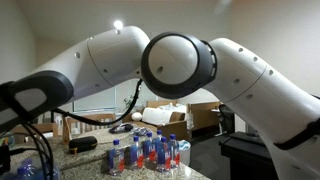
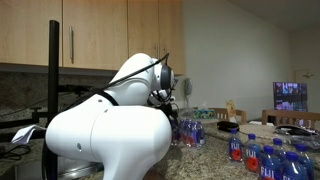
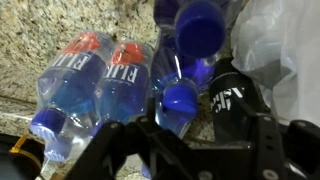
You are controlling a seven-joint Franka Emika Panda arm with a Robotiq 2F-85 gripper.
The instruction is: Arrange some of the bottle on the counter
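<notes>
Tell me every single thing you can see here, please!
bottles: many, clear with blue caps, grouped on the counter
counter: one, speckled grey-beige, under the bottles
cabinets: several, brown wood, above the counter
boxes: a few, brown cardboard, behind the bottles
bag: one, white plastic, beside the bottles
screen: one, lit, far back
arm: one, white, arching over the counter
gripper: one, black, jaws apart over the bottles

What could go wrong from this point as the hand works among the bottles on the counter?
1. The bottles are crowded together, so the hand, if it closes on the blue-capped bottle, may nudge or topple neighbours.
2. The white plastic bag sits close beside the hand and could snag.
</notes>
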